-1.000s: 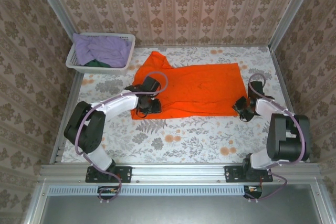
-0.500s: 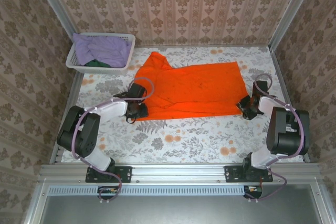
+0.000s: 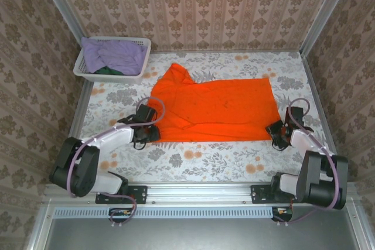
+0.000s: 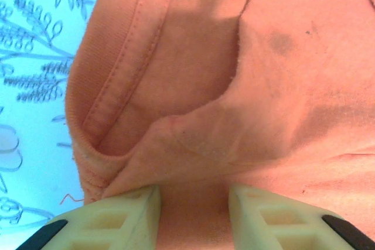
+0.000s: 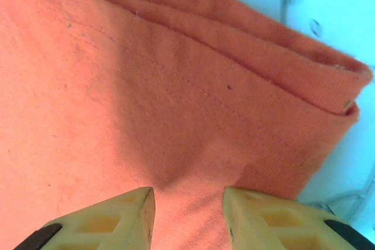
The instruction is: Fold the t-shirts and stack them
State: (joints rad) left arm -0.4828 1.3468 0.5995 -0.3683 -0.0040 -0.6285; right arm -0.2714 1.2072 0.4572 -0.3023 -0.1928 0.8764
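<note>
We are looking down on the orange t-shirt, which is lying flat across the middle of the flowered table. Its long side is running left to right, and one sleeve is poking toward the far left.

The left gripper is sitting low at the shirt's near-left corner, and the right gripper is sitting low at its near-right corner.

In the left wrist view, the left gripper is standing partly closed, with a ridge of the orange t-shirt running between its pale fingers. Creases are gathering toward that gap, but the fingers are standing apart, not pinching the cloth. A stitched hem is curling just beyond the fingers, a faint dark smudge is showing further up the cloth, and the table is showing at the left.

In the right wrist view, the right gripper is also standing partly closed on the orange t-shirt, with the cloth puckering just ahead of its fingers. Here two hemmed layers are lying one on the other, and the table is showing beyond their edge.

In the far-left corner a white lattice basket is holding a lavender t-shirt, with a dark green t-shirt peeking out at its near side. The basket is standing apart from the orange sleeve.
</note>
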